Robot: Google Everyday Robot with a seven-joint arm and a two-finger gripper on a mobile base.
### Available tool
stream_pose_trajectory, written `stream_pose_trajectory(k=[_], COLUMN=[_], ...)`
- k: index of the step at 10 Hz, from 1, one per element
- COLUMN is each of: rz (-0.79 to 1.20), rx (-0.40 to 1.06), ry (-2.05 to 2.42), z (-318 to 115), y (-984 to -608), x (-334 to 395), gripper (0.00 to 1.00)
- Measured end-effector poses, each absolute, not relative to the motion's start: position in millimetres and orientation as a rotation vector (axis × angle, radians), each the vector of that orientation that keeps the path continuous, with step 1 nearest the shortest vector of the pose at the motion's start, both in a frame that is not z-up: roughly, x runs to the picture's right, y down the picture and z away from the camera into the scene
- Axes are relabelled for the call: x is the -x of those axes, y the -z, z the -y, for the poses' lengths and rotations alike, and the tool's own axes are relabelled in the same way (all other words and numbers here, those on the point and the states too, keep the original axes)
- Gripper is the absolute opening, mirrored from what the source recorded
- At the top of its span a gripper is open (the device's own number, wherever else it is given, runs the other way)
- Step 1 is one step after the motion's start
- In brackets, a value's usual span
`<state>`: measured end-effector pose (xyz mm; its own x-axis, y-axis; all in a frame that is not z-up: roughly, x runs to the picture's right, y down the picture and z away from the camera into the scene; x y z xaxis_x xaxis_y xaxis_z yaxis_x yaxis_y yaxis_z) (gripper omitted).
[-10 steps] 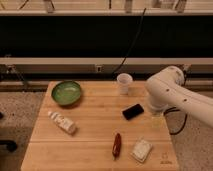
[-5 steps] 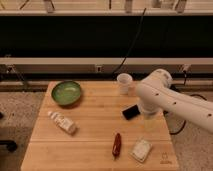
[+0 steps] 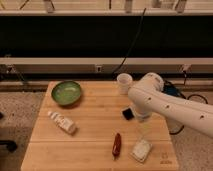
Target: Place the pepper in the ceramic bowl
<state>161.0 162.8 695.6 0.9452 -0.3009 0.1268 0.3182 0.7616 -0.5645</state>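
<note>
Now that the arm (image 3: 167,106) has swung in over the table (image 3: 95,122), the gripper (image 3: 143,128) hangs spread and empty near the pepper (image 3: 116,145), which lies untouched, well apart from the bowl (image 3: 66,93), so grasping likely comes next.

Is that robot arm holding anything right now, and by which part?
Nothing is held. The gripper hangs open over the table, just right of the pepper, which lies free.

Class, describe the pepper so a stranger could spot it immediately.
Look at the wooden table, along its front edge. The pepper lies between the bottle and the white packet, over which the tool hangs. It alone is slender and dark red.
</note>
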Motion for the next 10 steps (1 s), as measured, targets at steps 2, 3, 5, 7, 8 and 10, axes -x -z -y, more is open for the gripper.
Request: stream_pose_trajectory(k=[2, 3, 5, 7, 8, 10], rz=[0.051, 0.06, 0.078, 0.093, 0.098, 0.109], rx=[0.622, 0.623, 0.626, 0.629, 0.629, 0.638], ry=[0.39, 0.413, 0.466, 0.517, 0.544, 0.601], z=[-167.9, -170.2, -176.5, -182.3, -184.4, -189.7], y=[-696.8, -697.0, -698.0, -699.0, -699.5, -699.1], x=[-153.3, -148.2, -143.2, -138.7, -135.3, -130.4], gripper=[0.8, 0.8, 0.8, 0.8, 0.8, 0.8])
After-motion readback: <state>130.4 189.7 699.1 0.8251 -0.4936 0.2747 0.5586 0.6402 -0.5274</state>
